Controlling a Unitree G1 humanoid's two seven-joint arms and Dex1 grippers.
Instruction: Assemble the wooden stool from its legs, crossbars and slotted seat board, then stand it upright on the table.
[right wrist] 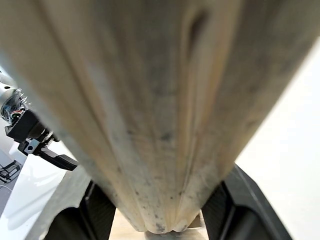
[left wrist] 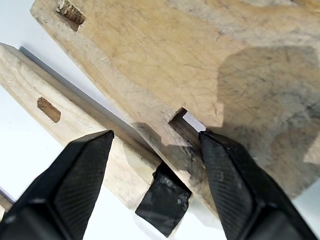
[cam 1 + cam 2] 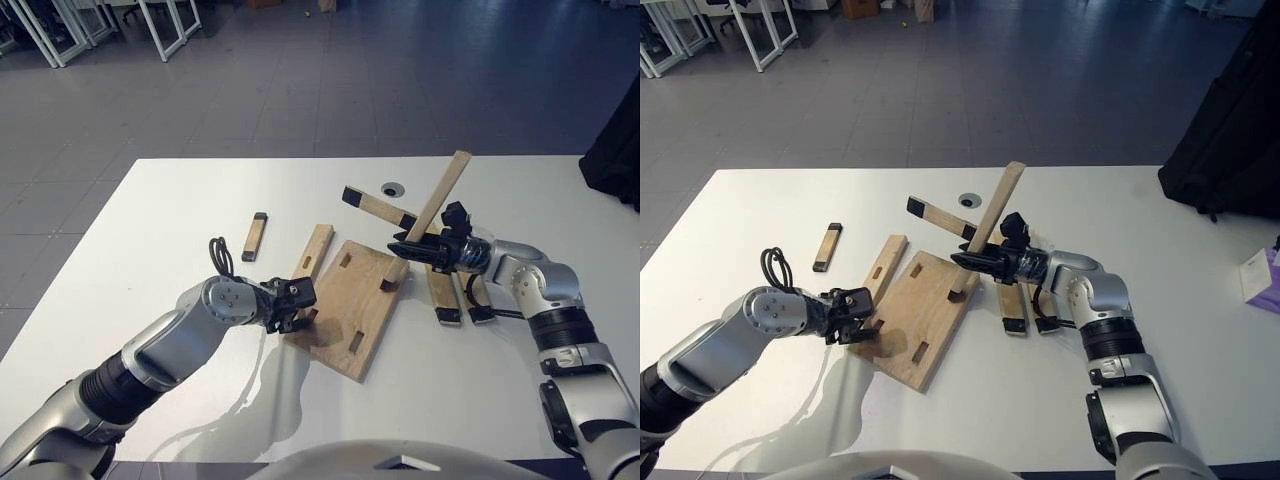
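The slotted seat board (image 3: 352,300) lies flat in the middle of the table, its slots (image 3: 345,260) showing. My left gripper (image 3: 295,312) is at the board's near-left edge. It is open, its fingers (image 2: 75,185) straddling that edge (image 2: 150,120) and the black-capped end of a leg (image 2: 162,202) beside it. My right gripper (image 3: 415,247) is shut on a wooden leg (image 3: 440,200). That leg is tilted up and away, with its lower end at a slot on the board's right side (image 3: 392,281). In the right wrist view the leg (image 1: 150,100) sits between the fingers (image 1: 100,210).
One leg (image 3: 315,252) lies along the board's left side and another black-tipped one (image 3: 375,207) behind it. Two more pieces (image 3: 443,296) (image 3: 478,300) rest under my right wrist. A short crossbar (image 3: 256,236) lies apart on the left, and a cable hole (image 3: 393,188) is at the back.
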